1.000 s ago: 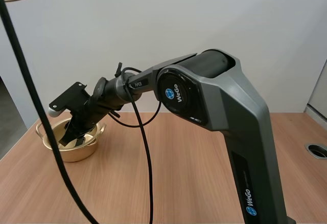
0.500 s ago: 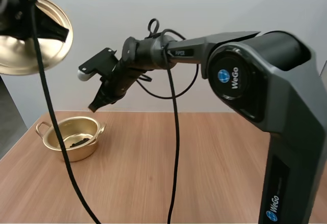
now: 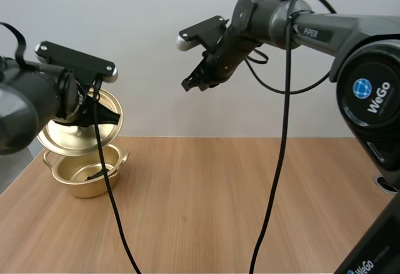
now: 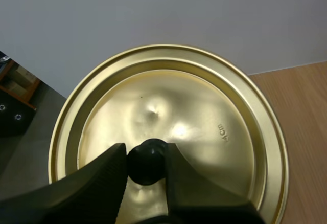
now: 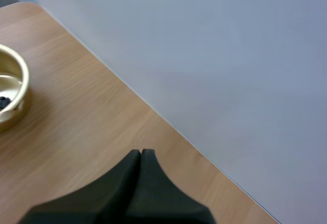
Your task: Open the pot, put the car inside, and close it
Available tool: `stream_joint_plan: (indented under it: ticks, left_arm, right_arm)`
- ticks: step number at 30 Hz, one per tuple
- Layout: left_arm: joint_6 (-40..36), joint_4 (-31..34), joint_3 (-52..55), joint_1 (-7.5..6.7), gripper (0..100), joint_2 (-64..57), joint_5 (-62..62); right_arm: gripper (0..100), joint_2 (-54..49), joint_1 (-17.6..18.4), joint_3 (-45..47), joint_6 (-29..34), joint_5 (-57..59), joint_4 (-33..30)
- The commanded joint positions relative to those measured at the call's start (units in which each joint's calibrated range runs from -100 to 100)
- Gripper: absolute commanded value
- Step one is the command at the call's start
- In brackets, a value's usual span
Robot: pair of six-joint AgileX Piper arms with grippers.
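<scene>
lid (image 4: 204, 111) in left jaws over pot (image 3: 87, 189), right arm (image 3: 269, 14) raised

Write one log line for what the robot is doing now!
left tool: shut on lid | lid: tilted above pot | pot: open, on table | car: dark, inside pot | right tool: shut, empty, raised | next: close pot

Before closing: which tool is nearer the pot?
Left. The left tool holds the lid by its knob just above the pot; the right tool hangs high, off to the pot's right.
</scene>
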Motion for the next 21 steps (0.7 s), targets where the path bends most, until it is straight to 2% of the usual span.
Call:
stream_joint_plan:
  ticks: [1, 4, 6, 8, 12, 14, 21]
  left_arm:
    - [-0.28, -0.08, 1.54, 0.02, 0, 7.53, -17.65]
    - [-0.28, 0.03, 1.01, 0.09, 0, 11.46, -21.08]
    - [-0.28, 0.14, 0.25, 0.82, 0, 13.85, -23.60]
    - [-0.28, 0.14, -1.27, 2.60, 0, 16.49, -25.28]
    - [1.29, 0.14, -3.66, 5.28, 0, 21.20, -22.24]
    - [3.53, 0.14, -3.65, 5.83, 0, 22.42, -21.90]
    - [5.18, 0.03, -3.65, 5.83, 0, 23.08, -18.64]
  right_arm:
    - [0, -3.23, -1.87, 0.06, -0.03, 0.49, 0.04]
    - [0, -6.64, -2.11, 0.06, -0.03, 1.27, -0.10]
    - [0, -8.49, -2.11, 0.06, -0.13, 2.61, -0.34]
    - [0, -10.37, -2.11, 0.06, -0.13, 4.18, -0.95]
    - [0, -12.38, -2.11, 0.16, -0.13, 5.17, -2.19]
    - [0, -13.09, -2.11, 0.16, -0.13, 5.17, -2.19]
    - [0, -13.27, -2.11, 0.16, -0.13, 5.17, -2.98]
